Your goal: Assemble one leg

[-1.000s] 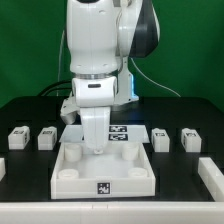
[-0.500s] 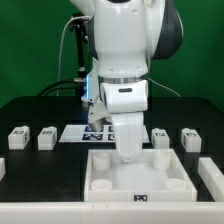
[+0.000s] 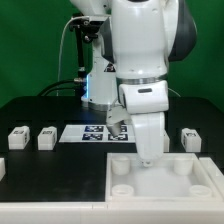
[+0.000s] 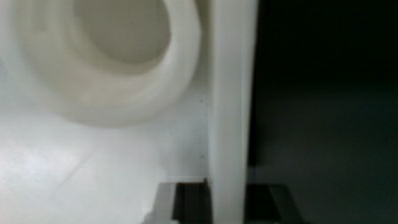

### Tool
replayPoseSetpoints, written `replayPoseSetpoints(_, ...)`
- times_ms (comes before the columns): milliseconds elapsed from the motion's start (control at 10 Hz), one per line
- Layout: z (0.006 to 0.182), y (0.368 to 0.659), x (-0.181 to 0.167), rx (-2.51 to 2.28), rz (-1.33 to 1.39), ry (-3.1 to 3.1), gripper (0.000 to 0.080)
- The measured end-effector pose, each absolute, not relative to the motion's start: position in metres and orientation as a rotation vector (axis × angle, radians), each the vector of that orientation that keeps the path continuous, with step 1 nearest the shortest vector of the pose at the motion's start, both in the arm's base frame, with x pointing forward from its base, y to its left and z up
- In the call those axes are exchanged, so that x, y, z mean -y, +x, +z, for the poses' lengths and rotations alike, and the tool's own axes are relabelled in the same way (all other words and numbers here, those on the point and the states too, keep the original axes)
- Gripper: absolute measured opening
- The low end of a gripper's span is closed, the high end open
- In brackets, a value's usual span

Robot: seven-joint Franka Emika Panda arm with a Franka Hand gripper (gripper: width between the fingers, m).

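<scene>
A: Whereabouts of the leg?

B: Lying loose on the black table (image 3: 40, 155): 2 legs (image 3: 189, 139) at the exterior view's right, 2 more at its left, all apart from the tray (image 3: 165, 190).

A: And the gripper (image 3: 147, 160)? State of the jaws?

B: Low at the tray's far wall. Clenched on that wall, by the look of the wrist view, just beside a round socket (image 4: 107, 60).

A: Advice for this step?

B: Keep the tray level. Let go only once flat and steady. Then approach 1 leg from above, gripping across its narrow sides.
</scene>
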State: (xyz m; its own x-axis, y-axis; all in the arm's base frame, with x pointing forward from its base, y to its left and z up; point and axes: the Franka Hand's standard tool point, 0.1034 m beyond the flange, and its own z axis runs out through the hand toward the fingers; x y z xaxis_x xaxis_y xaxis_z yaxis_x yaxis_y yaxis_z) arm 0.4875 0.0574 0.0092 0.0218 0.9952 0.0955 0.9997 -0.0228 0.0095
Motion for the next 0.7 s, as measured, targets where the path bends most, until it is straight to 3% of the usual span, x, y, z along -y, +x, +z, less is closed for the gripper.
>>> replayPoseSetpoints(500,0.0084,0.4895,-0.0575,2.156,-0.132,-2.207,0.0063)
replayPoseSetpoints(600,0.0082,0.4894,-0.0571,2.155,-0.132,-2.208,0.0137)
replayPoseSetpoints(700,0.0082,0.4894,-0.0568,2.155,-0.131,-2.208,0.0321)
